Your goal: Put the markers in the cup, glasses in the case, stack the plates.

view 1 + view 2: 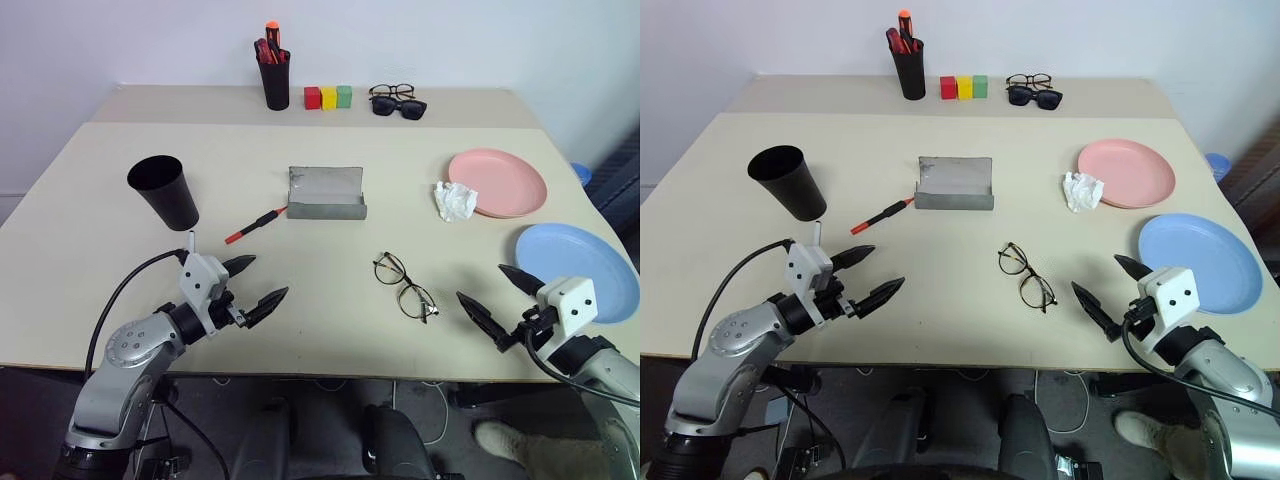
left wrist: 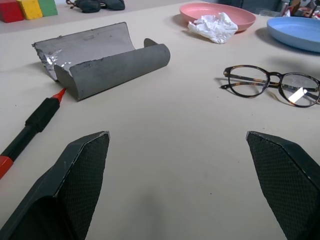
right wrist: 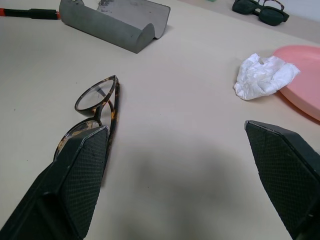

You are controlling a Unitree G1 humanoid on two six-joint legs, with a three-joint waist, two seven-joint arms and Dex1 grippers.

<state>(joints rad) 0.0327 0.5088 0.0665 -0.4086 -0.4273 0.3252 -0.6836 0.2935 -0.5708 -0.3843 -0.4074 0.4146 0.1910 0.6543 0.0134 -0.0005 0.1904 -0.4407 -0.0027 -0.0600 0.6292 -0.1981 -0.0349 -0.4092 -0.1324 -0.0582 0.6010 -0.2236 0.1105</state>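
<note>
A black marker (image 1: 253, 225) with red ends lies on the table between the black cup (image 1: 165, 191) and the open grey case (image 1: 326, 193). Thin dark-framed glasses (image 1: 405, 285) lie mid-table, nearer the front edge. The pink plate (image 1: 500, 182) sits at the right, and the light blue plate (image 1: 577, 268) lies nearer me. My left gripper (image 1: 255, 281) hovers open near the front left, below the cup and marker, holding nothing. At the front right, between the glasses and the blue plate, my right gripper (image 1: 498, 297) stands open and empty.
A crumpled white tissue (image 1: 455, 201) lies against the pink plate's left edge. At the back stand a black pen holder (image 1: 274, 80) with red markers, three coloured blocks (image 1: 328, 97), and black sunglasses (image 1: 399, 107) beside another pair of spectacles.
</note>
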